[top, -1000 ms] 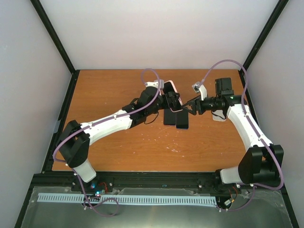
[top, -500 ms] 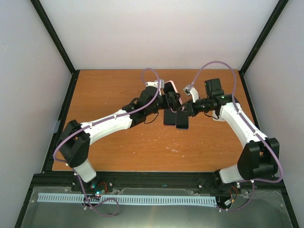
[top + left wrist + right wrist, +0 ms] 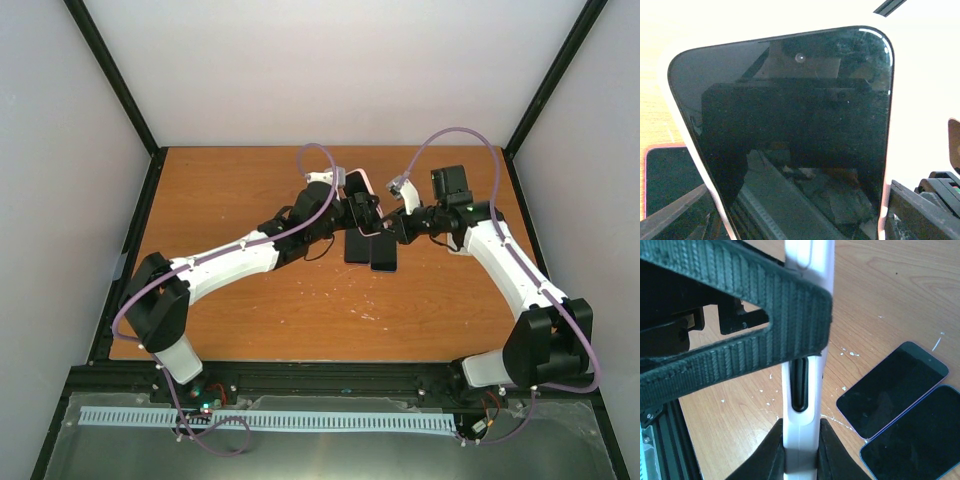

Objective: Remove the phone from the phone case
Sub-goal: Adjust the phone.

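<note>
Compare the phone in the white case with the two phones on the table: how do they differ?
The cased phone hangs above the table; the loose phones lie flat on it. The right gripper pinches the cased phone's edge; nothing touches the loose phones. The cased phone has a white surround; the loose phones only thin rims. All screens are dark.

The phone case (image 3: 801, 405) is white, faintly pink; the phone (image 3: 790, 125) in it has a glossy black screen. The 2 other phones (image 3: 890, 387) on the table (image 3: 250, 320) are black, 1 rimmed purple, 1 blue. The table is orange-brown woodgrain flecked white. The arms (image 3: 230, 262) are white with black joints and purple cables (image 3: 468, 131).
</note>
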You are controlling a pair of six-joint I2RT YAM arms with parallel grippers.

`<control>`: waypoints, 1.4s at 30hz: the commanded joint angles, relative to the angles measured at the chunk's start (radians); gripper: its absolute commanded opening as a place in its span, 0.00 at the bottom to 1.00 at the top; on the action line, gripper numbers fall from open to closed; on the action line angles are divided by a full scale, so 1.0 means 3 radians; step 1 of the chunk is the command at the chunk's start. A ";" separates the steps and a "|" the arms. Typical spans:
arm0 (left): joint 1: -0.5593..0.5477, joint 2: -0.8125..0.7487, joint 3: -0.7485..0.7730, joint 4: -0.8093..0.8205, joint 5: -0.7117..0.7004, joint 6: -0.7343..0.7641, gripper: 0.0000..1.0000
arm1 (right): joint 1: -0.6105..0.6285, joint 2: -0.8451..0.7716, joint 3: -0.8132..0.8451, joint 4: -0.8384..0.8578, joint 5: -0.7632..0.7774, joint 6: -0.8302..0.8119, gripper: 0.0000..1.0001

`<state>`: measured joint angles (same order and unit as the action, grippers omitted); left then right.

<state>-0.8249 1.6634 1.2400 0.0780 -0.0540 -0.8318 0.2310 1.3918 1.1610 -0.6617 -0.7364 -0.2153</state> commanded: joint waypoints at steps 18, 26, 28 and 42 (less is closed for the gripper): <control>0.0883 -0.0664 -0.0597 0.0873 0.1056 0.0837 1.00 | -0.0498 -0.0210 -0.0082 -0.0029 -0.0806 -0.0051 0.03; 0.0889 -0.0515 -0.1092 0.2390 0.2382 0.0755 0.87 | -0.0560 -0.0408 -0.0233 -0.0410 -0.1342 -0.0523 0.03; 0.0889 -0.0420 -0.1113 0.2690 0.2634 0.0653 0.82 | -0.0560 -0.0480 -0.0279 -0.0439 -0.1432 -0.0553 0.03; 0.0762 0.0247 -0.0872 0.3646 0.3162 -0.0015 0.55 | -0.0557 -0.0574 -0.0469 -0.0508 -0.1765 -0.0583 0.04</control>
<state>-0.5682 1.7233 0.9115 1.0748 0.8467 -0.8139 0.0631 1.2358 1.0214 -0.8345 -1.1767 -0.3702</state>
